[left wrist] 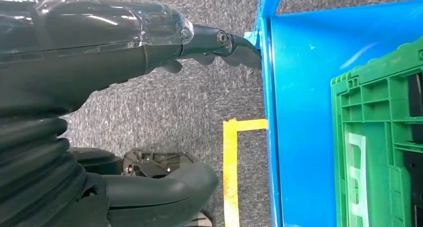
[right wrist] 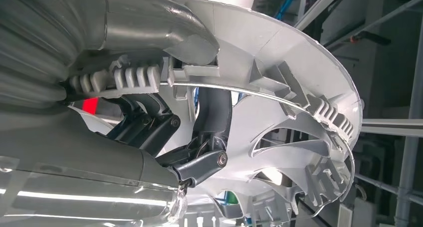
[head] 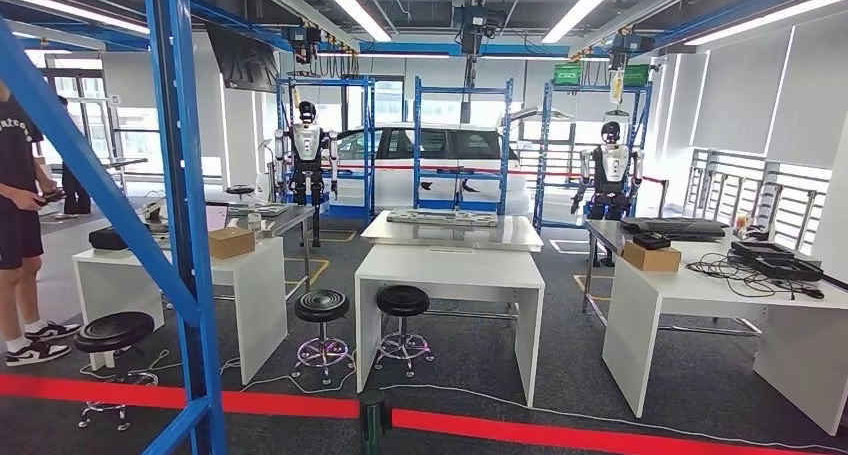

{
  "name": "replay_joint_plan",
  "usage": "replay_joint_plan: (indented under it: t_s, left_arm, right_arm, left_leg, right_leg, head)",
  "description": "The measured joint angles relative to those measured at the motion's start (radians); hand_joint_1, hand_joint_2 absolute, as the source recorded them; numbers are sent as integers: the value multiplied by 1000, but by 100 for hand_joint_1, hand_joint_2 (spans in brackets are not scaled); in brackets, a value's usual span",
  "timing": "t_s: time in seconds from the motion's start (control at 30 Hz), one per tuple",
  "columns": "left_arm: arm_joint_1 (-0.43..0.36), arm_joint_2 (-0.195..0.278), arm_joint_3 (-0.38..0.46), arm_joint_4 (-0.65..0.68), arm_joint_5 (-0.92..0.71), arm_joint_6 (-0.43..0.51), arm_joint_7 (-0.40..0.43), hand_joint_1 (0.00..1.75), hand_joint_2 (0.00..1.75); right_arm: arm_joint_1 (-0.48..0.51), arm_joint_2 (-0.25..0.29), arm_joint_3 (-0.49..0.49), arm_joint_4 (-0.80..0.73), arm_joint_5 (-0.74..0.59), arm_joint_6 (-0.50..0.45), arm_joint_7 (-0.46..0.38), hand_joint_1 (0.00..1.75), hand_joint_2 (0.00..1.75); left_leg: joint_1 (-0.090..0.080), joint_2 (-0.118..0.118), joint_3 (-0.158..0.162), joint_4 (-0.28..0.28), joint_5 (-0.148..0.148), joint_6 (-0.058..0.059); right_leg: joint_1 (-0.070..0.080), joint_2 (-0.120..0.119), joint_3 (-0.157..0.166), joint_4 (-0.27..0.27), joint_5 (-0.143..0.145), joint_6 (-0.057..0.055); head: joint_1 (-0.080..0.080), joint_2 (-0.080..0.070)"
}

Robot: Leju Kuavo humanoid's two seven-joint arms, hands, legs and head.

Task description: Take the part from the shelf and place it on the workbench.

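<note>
While the right hand [right wrist: 164, 112] grips the part [right wrist: 299, 117], a round silver-grey wheel-cover-like disc with ribbed clips and a thin wire ring on its back, the thumb lies over the rim and the dark fingers curl through the spokes. The part is held up in the air; ceiling beams and lights show behind it in the right wrist view.

The left hand [left wrist: 149, 52] holds nothing, fingers stretched out, one fingertip touching the edge of a blue shelf frame [left wrist: 299, 112]. A green crate [left wrist: 374, 137] sits on that blue shelf. Grey carpet and a yellow floor tape line [left wrist: 232, 162] lie below.

Head view: a blue upright post [head: 180, 175] close on the left, a white workbench [head: 450, 275] ahead across red barrier tape [head: 500, 427], black stools [head: 400, 301] by it, two more white tables at either side, two other humanoid robots [head: 610, 175] standing at the back near a white car [head: 440, 155]. A person [head: 18, 205] stands at the far left edge.
</note>
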Motion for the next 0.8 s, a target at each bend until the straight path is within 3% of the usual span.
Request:
replay_joint_plan:
  t_s: [0.3, 0.6, 0.73, 0.8]
  left_arm:
    - [-2, 2, 1, 0, 21, -23, -27, 0, 175]
    - [-25, -2, -3, -3, -54, 32, 33, 0, 175]
    - [-25, -4, -4, -4, -64, 34, 51, 0, 175]
    - [-25, -4, -4, -4, -67, 33, 54, 0, 175]
  right_arm:
    - [37, 38, 36, 13, 37, -42, -8, 175, 175]
    - [87, 51, 60, 48, -23, -110, 8, 175, 175]
    - [95, 52, 66, 65, -20, -113, 20, 175, 175]
    - [95, 52, 70, 70, -17, -112, 20, 175, 175]
  left_leg:
    - [0, 0, 0, 0, 0, 0]
    - [-6, -2, -1, 3, 0, 0]
    - [-11, -2, -2, 6, 0, 2]
    - [-11, -2, -3, 3, 6, 9]
  right_leg:
    - [0, 0, -1, 0, 0, 0]
    - [-5, 0, -1, 0, 1, 2]
    - [-10, 0, -1, -2, 5, 8]
    - [-12, 0, -2, -5, 8, 16]
  head:
    - [0, 0]
    - [0, 0]
    - [0, 0]
    - [0, 0]
